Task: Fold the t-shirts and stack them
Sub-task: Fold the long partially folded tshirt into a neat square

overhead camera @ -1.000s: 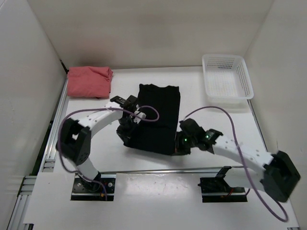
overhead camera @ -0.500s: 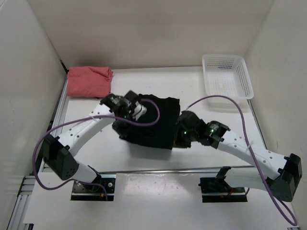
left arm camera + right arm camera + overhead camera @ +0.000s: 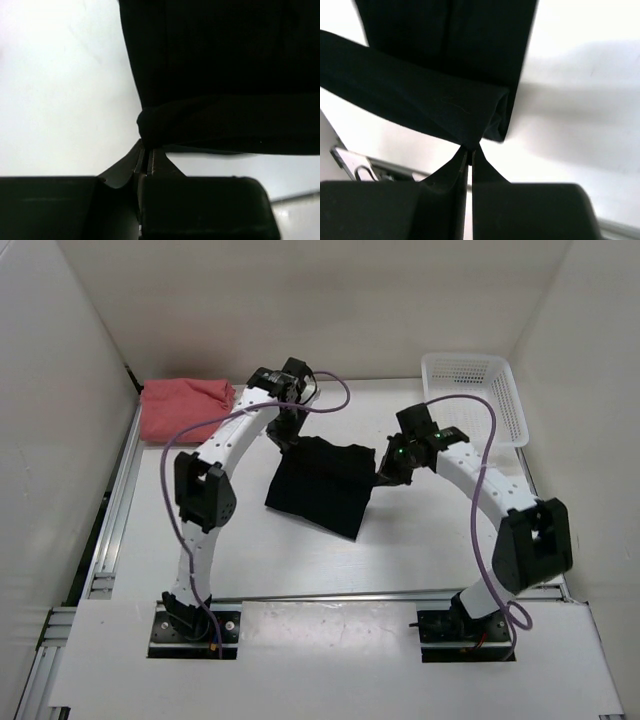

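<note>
The black t-shirt (image 3: 325, 485) lies folded over itself in the middle of the table. My left gripper (image 3: 287, 436) is shut on its far left corner, and my right gripper (image 3: 384, 476) is shut on its right corner. In the left wrist view the cloth (image 3: 220, 75) bunches right at my closed left gripper (image 3: 148, 150). In the right wrist view a folded edge of the cloth (image 3: 445, 85) hangs from my closed right gripper (image 3: 469, 149). A salmon pink t-shirt (image 3: 186, 408) lies folded at the far left corner. No maroon t-shirt is in view.
A white perforated basket (image 3: 472, 398) stands at the far right of the table. White walls close in the left, back and right sides. A metal rail (image 3: 115, 510) runs along the table's left edge.
Both arms have swung away from me, carrying the near edge of the black t-shirt over toward its far edge, so the shirt now lies shorter and doubled.
</note>
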### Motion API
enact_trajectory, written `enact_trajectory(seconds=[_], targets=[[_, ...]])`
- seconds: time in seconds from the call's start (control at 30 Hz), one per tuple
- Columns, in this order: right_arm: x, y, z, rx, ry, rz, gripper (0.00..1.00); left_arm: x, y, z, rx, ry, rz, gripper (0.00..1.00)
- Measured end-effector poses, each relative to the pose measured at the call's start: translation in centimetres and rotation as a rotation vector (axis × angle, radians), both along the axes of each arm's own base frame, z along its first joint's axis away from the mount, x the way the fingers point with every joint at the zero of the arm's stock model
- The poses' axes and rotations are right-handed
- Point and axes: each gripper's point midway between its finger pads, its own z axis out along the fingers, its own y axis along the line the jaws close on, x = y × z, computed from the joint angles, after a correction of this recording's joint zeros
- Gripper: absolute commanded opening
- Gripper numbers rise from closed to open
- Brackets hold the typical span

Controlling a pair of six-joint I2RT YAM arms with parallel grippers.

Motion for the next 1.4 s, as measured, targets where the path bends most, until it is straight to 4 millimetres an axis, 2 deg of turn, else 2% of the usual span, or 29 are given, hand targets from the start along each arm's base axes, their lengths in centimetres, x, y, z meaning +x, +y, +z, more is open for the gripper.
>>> enact_trajectory(seconds=[0.1, 0.3, 0.4, 0.5, 0.6, 0.63, 0.67, 0.7, 0.73, 0.8, 0.87, 0.93, 0.97, 1.07, 1.1, 1.13, 1.23, 1.3, 1.4], targets=[[3.0, -0.7, -0.8, -0.001, 0.009, -0.012, 0.0, 2.5, -0.7, -2.1, 0.008, -0.001, 0.013, 0.1], [8.1, -0.9, -1.1, 0.024, -0.006, -0.005, 0.0, 4.0, 0.0, -4.3, 0.02, -0.012, 0.039, 0.1], [10.3, -0.7, -2.1, 0.042, 0.008, 0.004, 0.0, 5.1, 0.5, -5.1, 0.006, -0.041, 0.059, 0.1], [11.6, -0.9, -4.2, 0.039, 0.044, -0.012, 0.0, 6.4, 0.5, -5.4, -0.025, -0.074, 0.071, 0.17], [11.8, -1.5, -6.2, 0.031, 0.096, -0.042, 0.0, 7.7, -0.2, -5.5, -0.061, -0.116, 0.071, 0.2], [11.9, -1.7, -6.8, 0.029, 0.109, -0.052, 0.06, 8.1, -0.5, -5.5, -0.07, -0.128, 0.07, 0.24], [12.0, -1.8, -7.2, 0.028, 0.118, -0.06, 0.27, 8.5, -0.7, -5.8, -0.074, -0.137, 0.069, 0.33], [12.2, -2.0, -7.5, 0.024, 0.126, -0.071, 0.36, 9.0, -0.8, -6.0, -0.071, -0.153, 0.07, 0.57], [12.4, -2.3, -7.8, 0.009, 0.13, -0.081, 0.43, 9.5, -0.6, -6.3, -0.057, -0.167, 0.068, 0.67], [13.4, -3.2, -8.2, -0.02, 0.119, -0.104, 0.52, 11.0, 0.2, -6.5, -0.034, -0.209, 0.098, 0.73], [14.4, -4.1, -8.2, -0.051, 0.096, -0.13, 0.53, 12.6, 1.3, -6.6, -0.003, -0.253, 0.134, 0.81], [15.2, -4.9, -7.8, -0.095, 0.056, -0.146, 0.53, 13.9, 2.4, -6.2, 0.017, -0.294, 0.166, 0.82], [15.6, -5.3, -7.3, -0.115, 0.03, -0.151, 0.53, 14.3, 2.9, -5.9, 0.022, -0.31, 0.181, 0.82], [15.5, -5.3, -5.0, -0.183, -0.067, -0.129, 0.32, 13.5, 4.0, -4.9, -0.002, -0.312, 0.19, 0.78], [15.2, -4.8, -3.8, -0.2, -0.11, -0.114, 0.25, 12.5, 4.3, -4.6, -0.013, -0.298, 0.186, 0.78], [14.6, -3.9, -2.6, -0.207, -0.148, -0.097, 0.12, 11.4, 4.4, -4.3, -0.027, -0.278, 0.178, 0.72], [12.7, -0.2, 0.2, -0.169, -0.225, -0.019, 0.0, 8.6, 2.9, -3.2, -0.087, -0.239, 0.124, 0.68], [12.0, 2.3, 0.3, -0.114, -0.225, 0.029, 0.0, 7.7, 0.7, -2.7, -0.15, -0.223, 0.072, 0.68], [12.3, 4.1, -2.7, -0.071, -0.142, 0.044, 0.0, 6.6, -2.5, -3.2, -0.25, -0.161, -0.006, 0.68]])
